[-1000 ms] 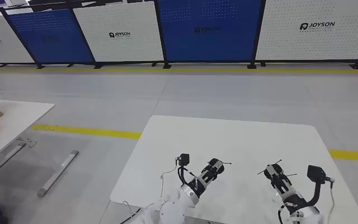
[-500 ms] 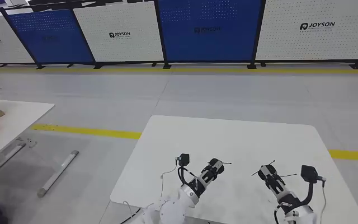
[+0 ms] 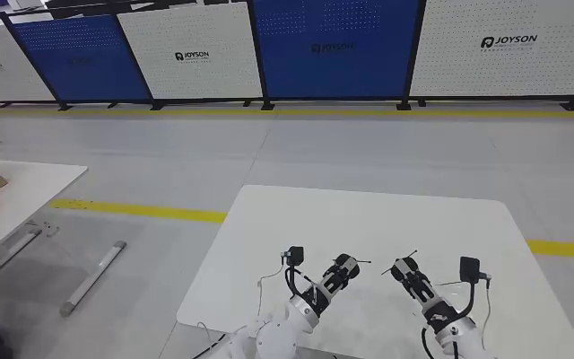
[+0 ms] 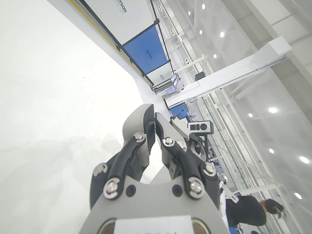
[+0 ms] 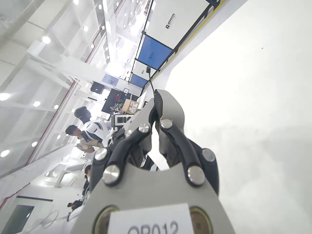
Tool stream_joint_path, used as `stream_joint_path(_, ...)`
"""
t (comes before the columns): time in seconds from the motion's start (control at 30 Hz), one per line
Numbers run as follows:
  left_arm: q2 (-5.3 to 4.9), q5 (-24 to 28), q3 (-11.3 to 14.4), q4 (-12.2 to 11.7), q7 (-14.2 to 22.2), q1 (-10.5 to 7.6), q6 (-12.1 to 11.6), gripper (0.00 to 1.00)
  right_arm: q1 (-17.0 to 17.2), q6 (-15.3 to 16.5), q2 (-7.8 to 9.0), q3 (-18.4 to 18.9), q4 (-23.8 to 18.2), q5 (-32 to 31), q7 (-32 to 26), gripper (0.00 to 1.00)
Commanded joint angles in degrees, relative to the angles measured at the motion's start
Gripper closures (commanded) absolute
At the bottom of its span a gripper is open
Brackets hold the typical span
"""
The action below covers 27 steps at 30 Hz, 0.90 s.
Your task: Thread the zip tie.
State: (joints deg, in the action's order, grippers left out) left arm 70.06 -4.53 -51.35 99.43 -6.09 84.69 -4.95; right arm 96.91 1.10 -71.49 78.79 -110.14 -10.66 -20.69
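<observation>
The left gripper (image 4: 155,120) has its two fingers pressed together at the tips, linkages drawn in. The right gripper (image 5: 156,103) is likewise closed, pinching a thin black zip tie (image 5: 150,80) (its head stands out to one side of the fingertips). In the top view both forearms slant inward, so the two grippers sit near each other at one height, not touching.

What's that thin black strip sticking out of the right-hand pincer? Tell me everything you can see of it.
It is the zip tie, a thin black strip that looks like plastic, with a small blocky head at one end. It sticks out on both sides, crosswise in the tips of the right pincer, which is shut on it and is the only thing touching it. It is held in the air above the white table. The part between the pads is hidden.
</observation>
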Motion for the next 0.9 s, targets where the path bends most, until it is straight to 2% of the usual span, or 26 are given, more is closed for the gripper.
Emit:
stream_joint_path(0.0, 0.0, 0.0, 0.0, 0.0, 0.0, 0.0, 0.0, 1.0, 0.0, 0.02, 0.0, 0.0, 0.0, 0.0, -0.01, 1.0)
stream_joint_path(0.2, 0.0, -0.28, 0.07, -0.07, 0.32, 0.01, 0.34, 1.0, 0.0, 0.02, 0.0, 0.0, 0.0, 0.0, -0.01, 1.0)
stream_joint_path(0.27, -0.06, -1.77, 0.03, 0.21, 0.57, 0.25, 1.73, 1.0, 0.0, 0.02, 0.0, 0.0, 0.0, 0.0, -0.01, 1.0)
stream_joint_path(0.33, -0.3, -2.79, -0.19, 0.64, 2.38, 0.86, 3.37, 1.0, 0.0, 0.02, 0.0, 0.0, 0.0, 0.0, -0.01, 1.0)
stream_joint_path(0.4, -0.65, -4.9, -1.1, 1.94, 2.61, 1.86, 4.69, 1.0, 0.0, 0.02, 0.0, 0.0, 0.0, 0.0, -0.01, 1.0)
stream_joint_path(0.47, -0.79, -4.54, -1.68, 3.28, 1.93, 3.18, 4.07, 1.0, 0.0, 0.02, 0.0, 0.0, 0.0, 0.0, -0.01, 1.0)
stream_joint_path(0.7, -0.79, -4.54, -1.68, 3.28, 1.93, 3.18, 4.07, 1.0, -0.13, -0.02, -0.03, -0.15, 0.29, 0.19, 0.54, 1.0)
stream_joint_path(0.77, -0.79, -4.54, -1.68, 3.28, 1.93, 3.18, 4.07, 1.0, -0.32, 0.03, -0.05, 0.12, 0.65, 2.13, 0.15, 1.0)
stream_joint_path(0.87, -0.78, -6.39, -1.12, 2.07, 2.99, 2.92, 4.56, 1.0, -0.3, 0.23, 0.08, 1.13, 0.88, 3.12, -0.26, 1.0)
